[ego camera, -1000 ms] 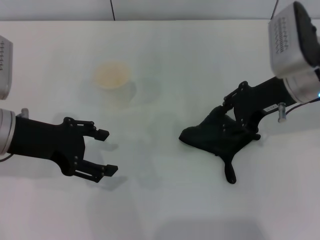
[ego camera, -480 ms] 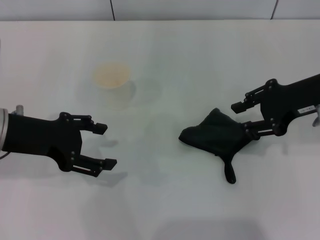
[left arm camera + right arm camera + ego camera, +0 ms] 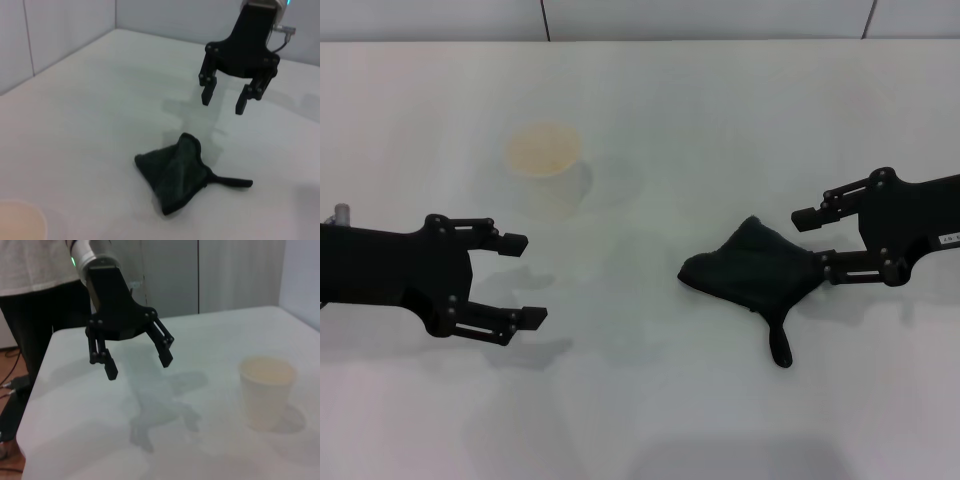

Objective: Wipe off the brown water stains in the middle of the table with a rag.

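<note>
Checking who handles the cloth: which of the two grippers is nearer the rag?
The right gripper: its open fingers sit just beside the rag, not touching it. The left gripper, also open, hovers far across the table.

both arms cut off by head view edges; person (image 3: pixel 30 275) headless.

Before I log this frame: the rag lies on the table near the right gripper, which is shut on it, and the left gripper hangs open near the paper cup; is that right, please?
Not quite. The right gripper is open and holds nothing: the rag lies loose on the table beside its fingertips, as the left wrist view shows most clearly. The rest stands: the left gripper hangs open near the paper cup.
</note>
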Robot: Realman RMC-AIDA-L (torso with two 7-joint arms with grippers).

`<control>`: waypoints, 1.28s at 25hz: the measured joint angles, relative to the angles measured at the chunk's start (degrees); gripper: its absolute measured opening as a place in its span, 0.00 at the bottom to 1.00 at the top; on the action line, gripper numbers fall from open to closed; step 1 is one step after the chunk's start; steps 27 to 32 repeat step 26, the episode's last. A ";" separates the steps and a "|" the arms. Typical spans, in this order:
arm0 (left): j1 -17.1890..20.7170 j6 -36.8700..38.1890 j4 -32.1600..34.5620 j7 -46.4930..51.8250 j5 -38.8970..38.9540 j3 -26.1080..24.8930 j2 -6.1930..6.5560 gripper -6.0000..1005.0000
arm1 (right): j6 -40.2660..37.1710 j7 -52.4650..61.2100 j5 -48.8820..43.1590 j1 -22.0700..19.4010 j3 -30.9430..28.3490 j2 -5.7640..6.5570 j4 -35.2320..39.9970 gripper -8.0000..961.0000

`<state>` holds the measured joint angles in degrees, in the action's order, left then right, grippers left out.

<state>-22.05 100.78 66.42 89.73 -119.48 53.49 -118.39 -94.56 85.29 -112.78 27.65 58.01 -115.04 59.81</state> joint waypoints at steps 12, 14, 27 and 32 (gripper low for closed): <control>0.05 0.17 -0.01 -0.35 0.69 -0.67 0.18 0.89 | 0.89 -1.77 1.88 -0.49 -0.10 0.14 -1.90 0.48; 0.08 0.12 0.00 -0.35 0.72 -0.67 0.18 0.89 | 0.89 -1.77 1.92 -0.66 -0.10 0.18 -1.77 0.48; -0.01 -0.06 0.02 -0.31 0.41 -0.67 0.19 0.89 | 0.88 -1.79 1.68 -0.74 -1.39 0.27 -2.08 0.48; -0.01 -0.06 0.02 -0.31 0.41 -0.67 0.19 0.89 | 0.88 -1.79 1.68 -0.74 -1.39 0.27 -2.08 0.48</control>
